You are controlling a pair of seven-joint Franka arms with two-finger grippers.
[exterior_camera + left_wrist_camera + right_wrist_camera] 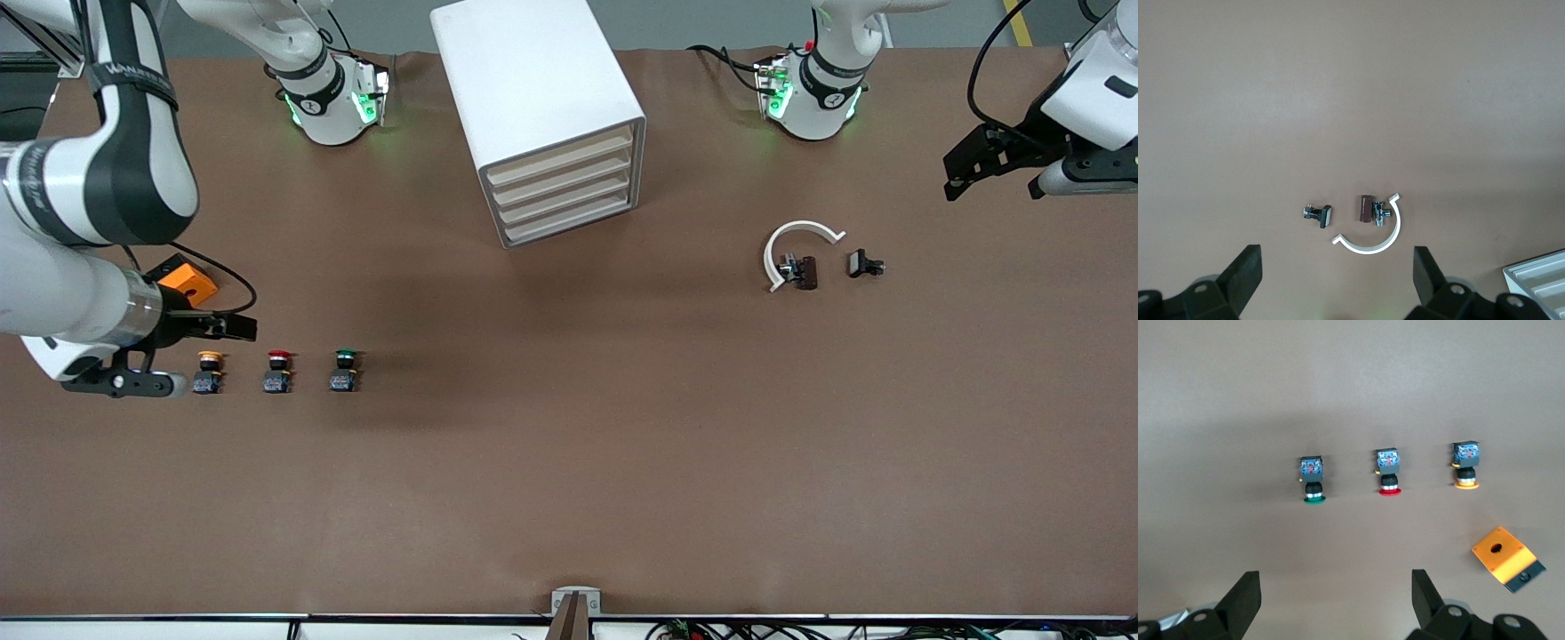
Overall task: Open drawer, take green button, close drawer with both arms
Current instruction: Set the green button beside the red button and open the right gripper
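Note:
The white cabinet [542,107] stands at the middle of the table near the arms' bases. Its lowest drawer [573,224] is shut, like the three above it. The green-capped button [343,369] [1313,480] stands on the table toward the right arm's end, last in a row of three. My right gripper [212,354] [1335,590] hangs open and empty over the orange-capped end of that row. At the left arm's end of the table, my left gripper [996,185] [1337,270] is open and empty in the air.
A red-capped button [278,371] and an orange-capped button [209,371] stand beside the green one. An orange box [187,280] lies near the right gripper. A white curved piece [796,236] and two small dark parts [800,271] [864,264] lie toward the left arm's end.

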